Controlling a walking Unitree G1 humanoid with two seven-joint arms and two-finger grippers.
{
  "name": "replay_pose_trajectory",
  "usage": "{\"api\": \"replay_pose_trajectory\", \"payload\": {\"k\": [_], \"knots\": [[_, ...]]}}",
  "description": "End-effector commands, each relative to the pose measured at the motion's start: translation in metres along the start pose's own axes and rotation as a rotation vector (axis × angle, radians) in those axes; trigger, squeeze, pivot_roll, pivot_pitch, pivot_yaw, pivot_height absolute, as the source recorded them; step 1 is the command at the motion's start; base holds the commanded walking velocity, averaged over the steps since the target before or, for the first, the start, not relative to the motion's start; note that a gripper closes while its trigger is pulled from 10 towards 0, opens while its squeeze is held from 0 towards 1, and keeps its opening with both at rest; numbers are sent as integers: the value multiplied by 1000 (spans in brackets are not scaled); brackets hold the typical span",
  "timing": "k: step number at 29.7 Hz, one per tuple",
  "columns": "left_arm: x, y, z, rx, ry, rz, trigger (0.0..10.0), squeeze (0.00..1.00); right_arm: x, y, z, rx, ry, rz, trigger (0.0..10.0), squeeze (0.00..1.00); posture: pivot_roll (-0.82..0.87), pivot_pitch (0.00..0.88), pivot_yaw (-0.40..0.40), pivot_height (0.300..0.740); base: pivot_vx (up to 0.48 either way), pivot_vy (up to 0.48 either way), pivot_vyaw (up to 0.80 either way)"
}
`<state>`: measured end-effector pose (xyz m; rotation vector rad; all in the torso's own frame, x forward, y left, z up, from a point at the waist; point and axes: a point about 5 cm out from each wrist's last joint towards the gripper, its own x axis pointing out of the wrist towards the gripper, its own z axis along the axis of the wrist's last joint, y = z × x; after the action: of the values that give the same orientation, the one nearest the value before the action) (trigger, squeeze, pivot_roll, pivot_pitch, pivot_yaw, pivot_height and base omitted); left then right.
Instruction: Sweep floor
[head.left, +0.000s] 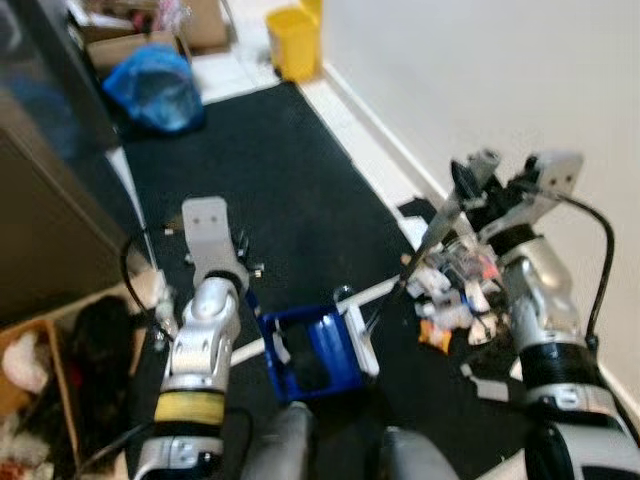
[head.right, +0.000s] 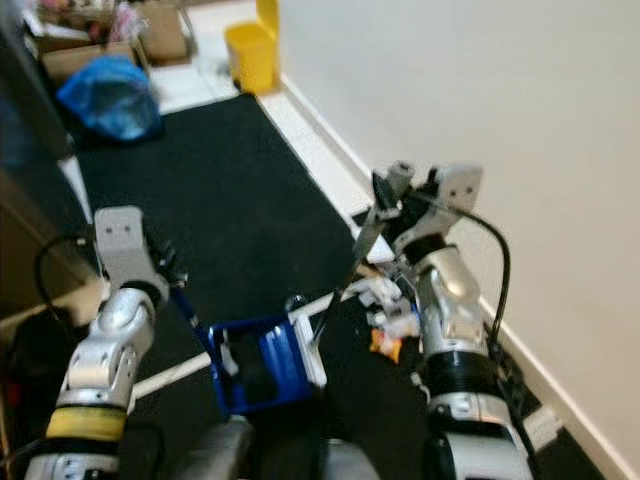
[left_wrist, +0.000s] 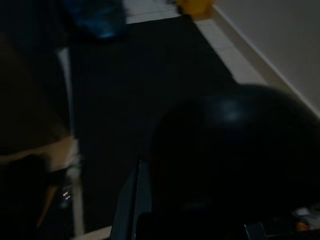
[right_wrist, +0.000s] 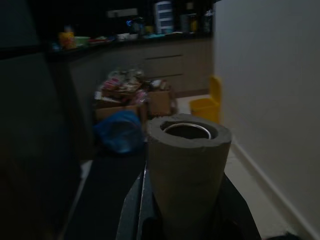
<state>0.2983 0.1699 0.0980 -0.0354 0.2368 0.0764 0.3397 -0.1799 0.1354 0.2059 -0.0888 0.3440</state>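
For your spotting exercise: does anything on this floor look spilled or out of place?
Yes. A heap of scattered small litter, white scraps and an orange bit, lies on the black mat by the wall, beside the blue plastic dustpan.

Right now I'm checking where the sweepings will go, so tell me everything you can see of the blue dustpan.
The blue dustpan looks like hard plastic, box-shaped with raised side walls and a dark hollow inside. It sits on the black mat just in front of the robot, between its two arms. A pale strip runs along its edge on the side nearest the litter pile. A thin blue handle rises from it toward the left gripper; whether that gripper clasps it cannot be told. The picture is blurred, so finer detail is lost.
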Motion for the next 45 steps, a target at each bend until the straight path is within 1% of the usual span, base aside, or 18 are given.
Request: {"api": "replay_pose_trajectory", "payload": {"k": [1, 45], "knots": [[0, -3, 9, 3, -41, -9, 10000, 0, -1, -2, 3, -5, -12, -6, 10000, 0, 0, 57, -44, 740, 0, 0, 756], [-1, -1, 7, 4, -29, 2, 10000, 0, -1, 2, 2, 16, -14, 14, 10000, 0, 3, 66, -48, 740, 0, 0, 755]]}}
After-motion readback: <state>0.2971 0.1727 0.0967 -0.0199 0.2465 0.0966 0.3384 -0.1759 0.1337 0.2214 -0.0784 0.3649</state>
